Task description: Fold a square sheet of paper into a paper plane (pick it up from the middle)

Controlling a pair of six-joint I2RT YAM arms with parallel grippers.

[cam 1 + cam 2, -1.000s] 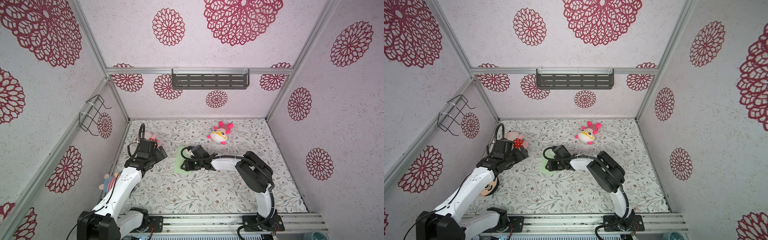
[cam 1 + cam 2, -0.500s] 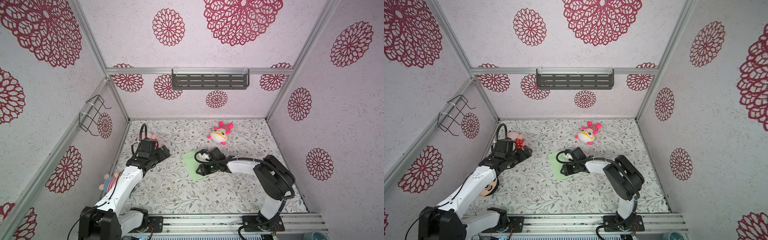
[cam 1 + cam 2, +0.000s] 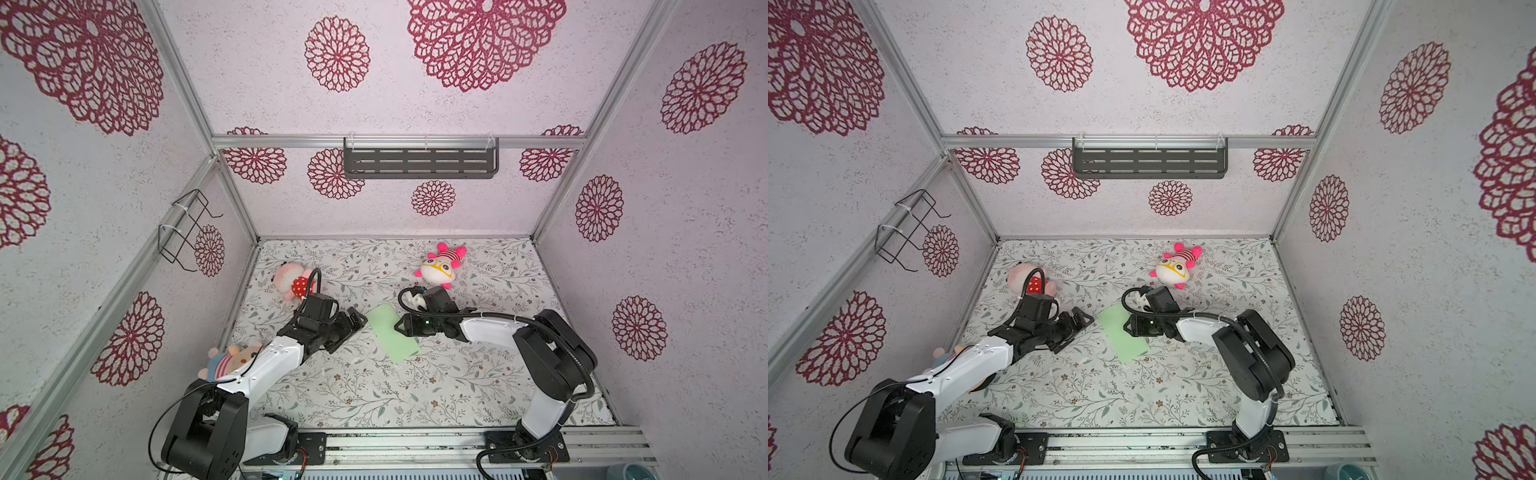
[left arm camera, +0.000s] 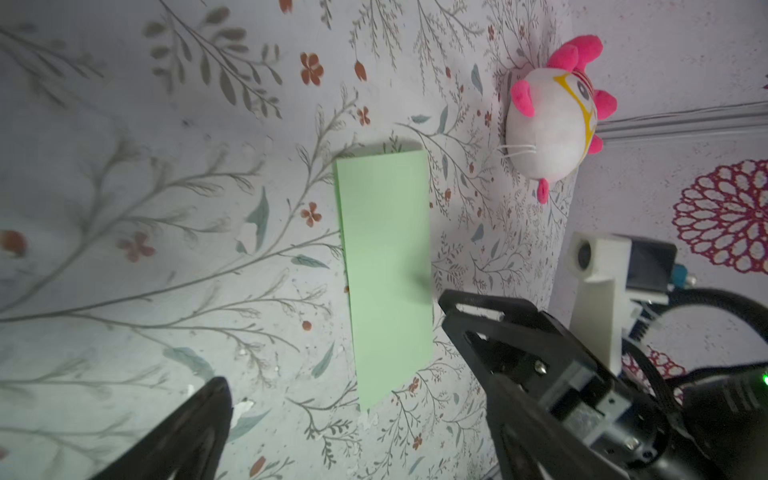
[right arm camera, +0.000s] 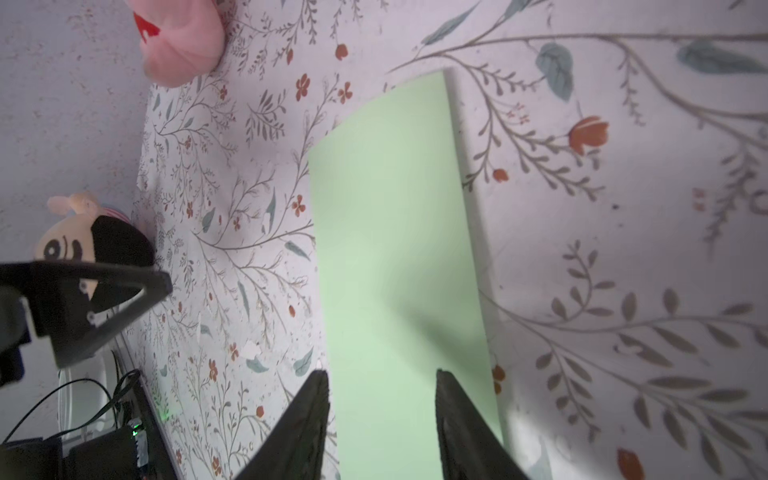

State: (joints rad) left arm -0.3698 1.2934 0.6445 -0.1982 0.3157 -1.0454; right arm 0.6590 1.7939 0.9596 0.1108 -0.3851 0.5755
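Right wrist: thin smooth mint paper [image 5: 399, 257], narrow rectangle, on floral-print mat [image 5: 623, 257].

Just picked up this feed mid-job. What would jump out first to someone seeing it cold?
The pale green paper, a narrow rectangle, lies flat on the floral mat between the open left hand and the right hand at its edge. Behind it sits a bright pink-and-white plush toy, and large maroon rosettes cover the walls.
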